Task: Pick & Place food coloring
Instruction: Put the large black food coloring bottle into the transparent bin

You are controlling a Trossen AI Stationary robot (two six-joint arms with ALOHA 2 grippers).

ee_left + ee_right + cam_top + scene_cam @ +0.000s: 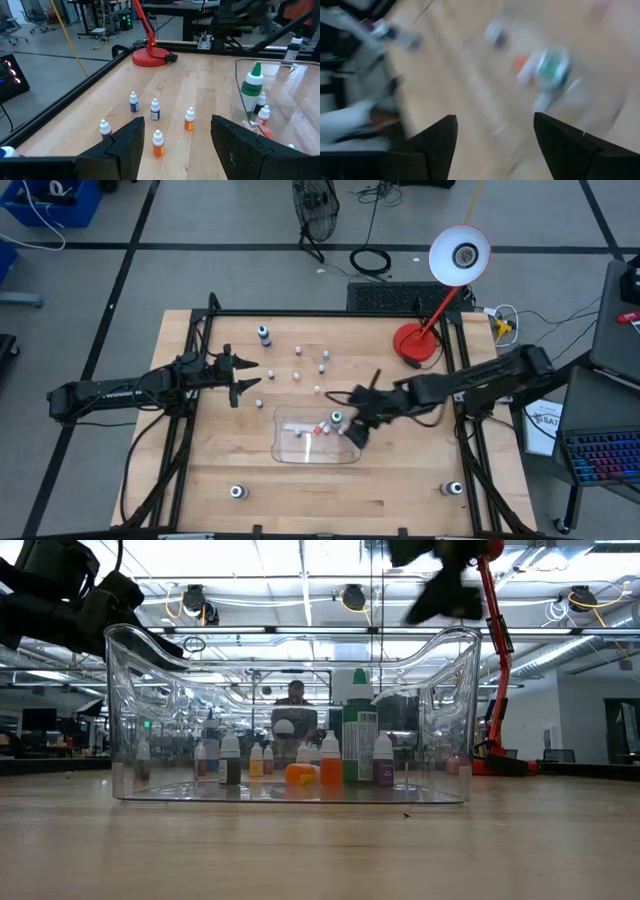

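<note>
A clear plastic tray [300, 448] stands on the wooden table near its middle. In it stand a green-topped food coloring bottle [338, 418] and a few small ones [330, 762]; an orange one [300, 774] lies on the tray's floor. Several small food coloring bottles [298, 370] stand loose on the table beyond the tray, also seen in the left wrist view [155, 110]. My right gripper [352, 418] hangs open above the tray's right end with nothing between its fingers [440, 137]. My left gripper [240, 380] waits open at the table's left, above the wood.
A red desk lamp [418, 345] stands at the table's far right corner. One bottle [264, 335] stands apart toward the far left. Two small round things sit near the front corners [237, 491] [454, 488]. A person [293, 692] sits in the room behind.
</note>
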